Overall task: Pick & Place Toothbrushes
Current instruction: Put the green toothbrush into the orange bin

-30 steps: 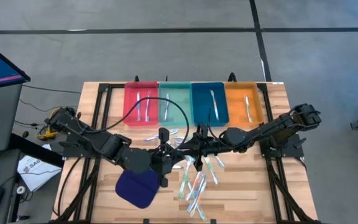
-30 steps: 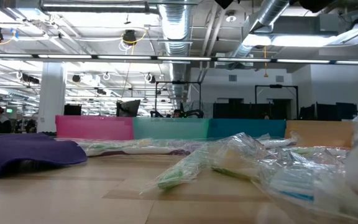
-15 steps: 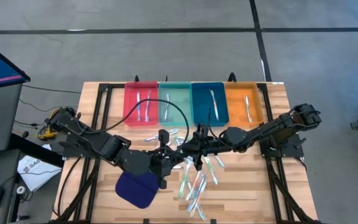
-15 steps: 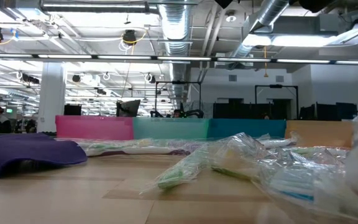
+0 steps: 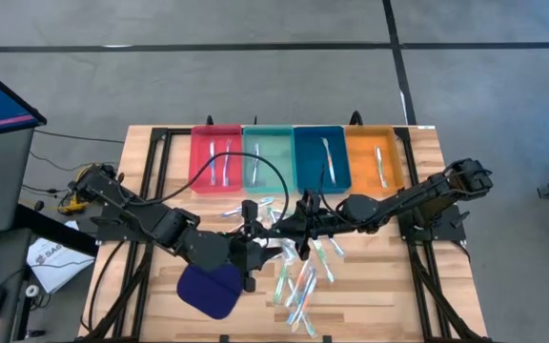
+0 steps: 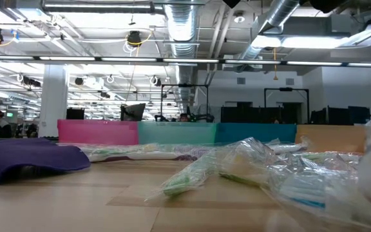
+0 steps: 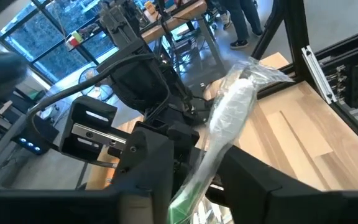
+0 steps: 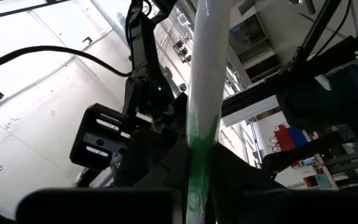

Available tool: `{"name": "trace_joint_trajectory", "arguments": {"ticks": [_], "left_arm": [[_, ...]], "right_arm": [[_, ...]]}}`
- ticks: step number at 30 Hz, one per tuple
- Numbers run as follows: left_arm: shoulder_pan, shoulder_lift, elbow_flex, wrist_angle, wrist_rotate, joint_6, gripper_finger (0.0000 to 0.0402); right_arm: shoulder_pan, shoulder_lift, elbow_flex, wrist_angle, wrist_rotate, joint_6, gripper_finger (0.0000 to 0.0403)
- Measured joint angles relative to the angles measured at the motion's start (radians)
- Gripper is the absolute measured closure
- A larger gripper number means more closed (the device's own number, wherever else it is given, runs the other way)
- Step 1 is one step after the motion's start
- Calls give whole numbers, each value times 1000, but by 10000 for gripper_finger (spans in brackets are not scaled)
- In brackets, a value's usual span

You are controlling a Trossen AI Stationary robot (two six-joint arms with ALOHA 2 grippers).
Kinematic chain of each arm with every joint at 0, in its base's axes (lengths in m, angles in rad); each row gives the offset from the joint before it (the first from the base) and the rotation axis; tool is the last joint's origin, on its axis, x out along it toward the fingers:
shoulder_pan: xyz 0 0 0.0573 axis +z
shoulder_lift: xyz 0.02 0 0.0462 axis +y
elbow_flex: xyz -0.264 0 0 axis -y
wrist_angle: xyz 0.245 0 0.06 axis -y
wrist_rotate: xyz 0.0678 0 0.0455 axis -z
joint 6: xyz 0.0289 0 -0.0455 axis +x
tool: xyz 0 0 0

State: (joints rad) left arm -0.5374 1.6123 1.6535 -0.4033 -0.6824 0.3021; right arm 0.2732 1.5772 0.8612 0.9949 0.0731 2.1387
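Apparently mid-handover above the worktop's middle, the right pincer (image 8: 197, 180) clamps a green wrapped toothbrush (image 8: 205, 74) while the left pincer (image 7: 194, 180) stands slightly parted around it.

A pale wooden table (image 5: 417, 295) with black frame rails carries everything. Along its far edge four trays sit side by side, touching: red tray (image 5: 201, 160), teal tray (image 5: 276, 143), blue tray (image 5: 308, 157) and orange tray (image 5: 362, 157), each holding toothbrushes. A scatter of wrapped toothbrushes (image 5: 303, 281) lies on the bare wood from the middle toward the near edge. A dark blue cloth pad (image 5: 208, 290) lies near the near edge, left of the scatter.
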Motion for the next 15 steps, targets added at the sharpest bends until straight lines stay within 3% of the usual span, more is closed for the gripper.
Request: {"name": "trace_joint_trajectory", "arguments": {"ticks": [5,15], "left_arm": [[-30,-1,0,1,-3,0,236],[-87,-2,1,-22,-157,-134,147]], "right_arm": [[0,0,0,-6,-2,-6,372],[-6,0,-1,-3,-1,-27,372]]}}
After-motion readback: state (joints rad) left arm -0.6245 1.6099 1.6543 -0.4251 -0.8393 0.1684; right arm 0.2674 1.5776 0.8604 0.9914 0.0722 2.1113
